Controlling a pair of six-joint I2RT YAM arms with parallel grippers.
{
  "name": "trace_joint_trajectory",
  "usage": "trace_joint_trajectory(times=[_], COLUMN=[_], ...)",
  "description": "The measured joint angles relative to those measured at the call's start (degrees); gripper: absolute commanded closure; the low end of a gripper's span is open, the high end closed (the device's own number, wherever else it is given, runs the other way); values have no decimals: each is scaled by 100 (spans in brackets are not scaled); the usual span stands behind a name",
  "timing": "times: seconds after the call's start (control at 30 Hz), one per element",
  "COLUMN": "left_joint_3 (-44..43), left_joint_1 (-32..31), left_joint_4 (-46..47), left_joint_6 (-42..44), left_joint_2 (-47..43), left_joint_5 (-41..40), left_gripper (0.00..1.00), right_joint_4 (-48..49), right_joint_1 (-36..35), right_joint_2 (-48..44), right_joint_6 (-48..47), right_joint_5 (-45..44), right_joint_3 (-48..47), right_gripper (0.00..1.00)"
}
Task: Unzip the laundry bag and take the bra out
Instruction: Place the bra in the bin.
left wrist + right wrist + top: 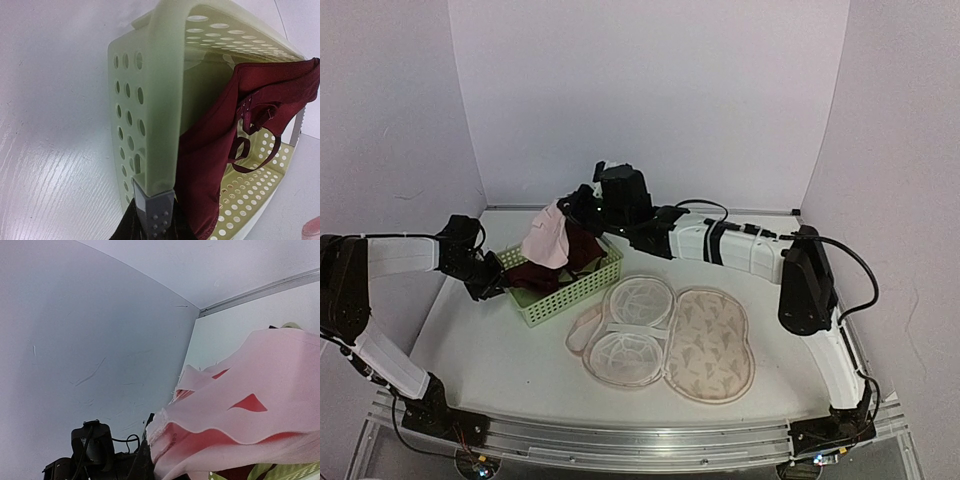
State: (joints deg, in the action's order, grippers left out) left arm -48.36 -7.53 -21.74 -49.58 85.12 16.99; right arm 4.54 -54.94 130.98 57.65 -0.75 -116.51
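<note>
The laundry bag (pixel 710 345) lies unzipped and spread flat on the table, its left half showing a white mesh lining. The bra (pixel 552 240), maroon with a pale pink inner side, hangs over the light green basket (pixel 575 290), its lower part inside. My right gripper (pixel 575 205) is shut on the bra's top; in the right wrist view pink fabric (pixel 250 405) fills the space at the jaws (pixel 155 440). My left gripper (pixel 498 272) is shut on the basket's left end wall; in the left wrist view a grey finger (pixel 156 212) clamps the rim (pixel 165 100) beside the maroon bra (pixel 215 150).
The basket stands at the back left, just left of the open bag. White walls close the table at the back and both sides. My left arm (pixel 90 450) shows low in the right wrist view. The right arm reaches across above the bag's far edge.
</note>
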Motion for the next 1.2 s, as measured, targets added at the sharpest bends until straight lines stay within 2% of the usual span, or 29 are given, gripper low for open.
trace_joint_trajectory(times=[0.27,0.83,1.03,1.2], left_joint_3=[50,55,155,157], left_joint_1=[0,0,9,15], left_joint_4=[52,85,149,184], left_joint_6=[-7,2,-7,-15], left_joint_2=[-2,-2,-2,-2], left_joint_5=[46,107,129,133], left_gripper=[100,100,100,100], right_joint_4=[-76,-297,-313,-262], right_joint_1=[-50,31,101,136], right_joint_2=[793,2000,2282,2280], right_joint_6=[337,632,695,726], right_joint_5=[116,396,577,802], right_joint_3=[-634,-1226,-1491,-1425], right_gripper=[100,100,94,80])
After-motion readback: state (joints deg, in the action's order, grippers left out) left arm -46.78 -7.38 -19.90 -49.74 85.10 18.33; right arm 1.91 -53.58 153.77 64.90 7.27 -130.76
